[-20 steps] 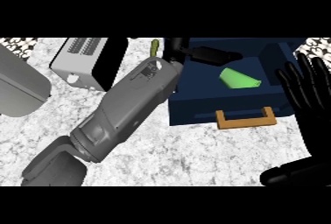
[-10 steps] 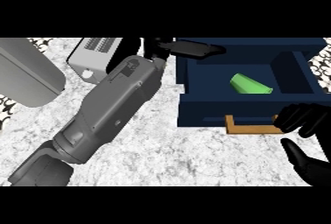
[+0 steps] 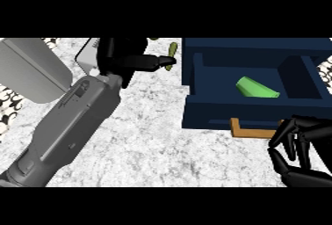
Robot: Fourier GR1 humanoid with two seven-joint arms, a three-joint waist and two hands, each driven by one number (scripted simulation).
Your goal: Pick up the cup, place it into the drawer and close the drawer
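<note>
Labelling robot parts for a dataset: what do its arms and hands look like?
The left forearm is a grey, boxy casing with recessed panel lines. The left hand and right hand are black, the right with slim fingers. No cables show, but the left forearm has dark markings near the wrist.

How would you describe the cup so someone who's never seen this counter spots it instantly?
On the counter, at right, find the open dark blue drawer with a wooden handle in front. The cup lies on its side in the wide left compartment. It is the only bright green thing inside.
</note>
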